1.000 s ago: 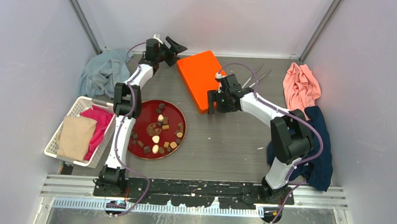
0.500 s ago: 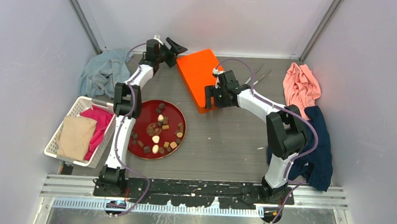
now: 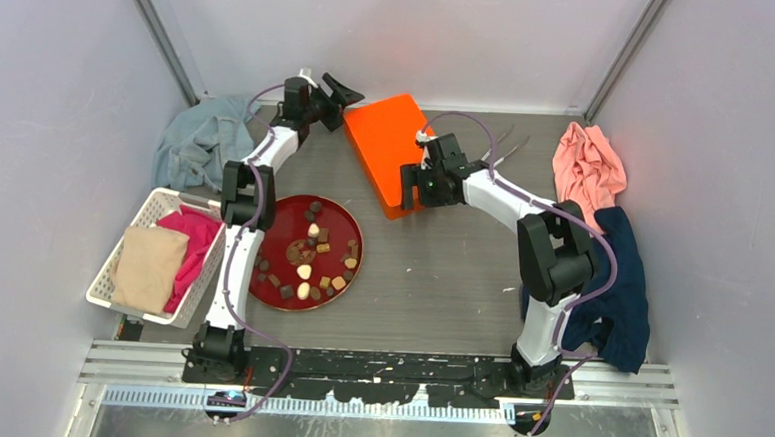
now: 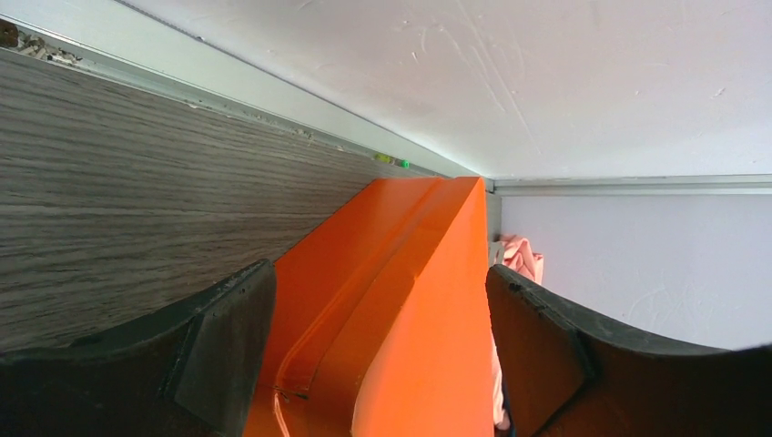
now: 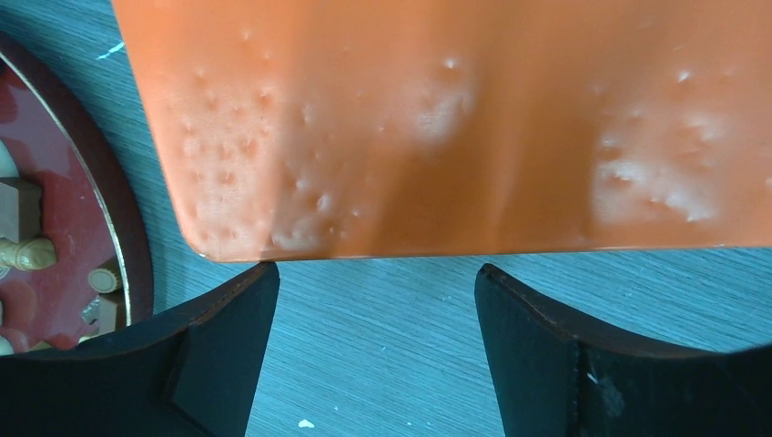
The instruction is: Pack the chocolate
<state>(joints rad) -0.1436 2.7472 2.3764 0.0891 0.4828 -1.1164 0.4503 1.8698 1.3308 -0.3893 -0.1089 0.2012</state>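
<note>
The chocolate (image 3: 312, 251), several dark, tan and cream pieces, lies on a round red plate (image 3: 280, 235); some pieces show at the left of the right wrist view (image 5: 25, 253). A closed orange box (image 3: 392, 144) lies at the back middle. My left gripper (image 3: 341, 93) is open at the box's back left corner; in its wrist view the box (image 4: 401, 300) stands between the fingers (image 4: 228, 350), and the gripper (image 4: 378, 360) holds nothing. My right gripper (image 3: 409, 187) is open and empty at the box's near edge (image 5: 437, 127), its own view (image 5: 375, 278) showing bare table between the fingers.
A white basket (image 3: 111, 264) holding tan and pink cloths stands at the left. A grey-blue cloth (image 3: 199, 141) lies at the back left. A pink cloth (image 3: 586, 169) and a navy cloth (image 3: 622, 291) lie at the right. Metal tongs (image 3: 499, 146) lie behind the right arm.
My right gripper has moved a little left and back, closer to the orange box's near edge. The box has shifted slightly back and left. The left arm and plate have not moved.
</note>
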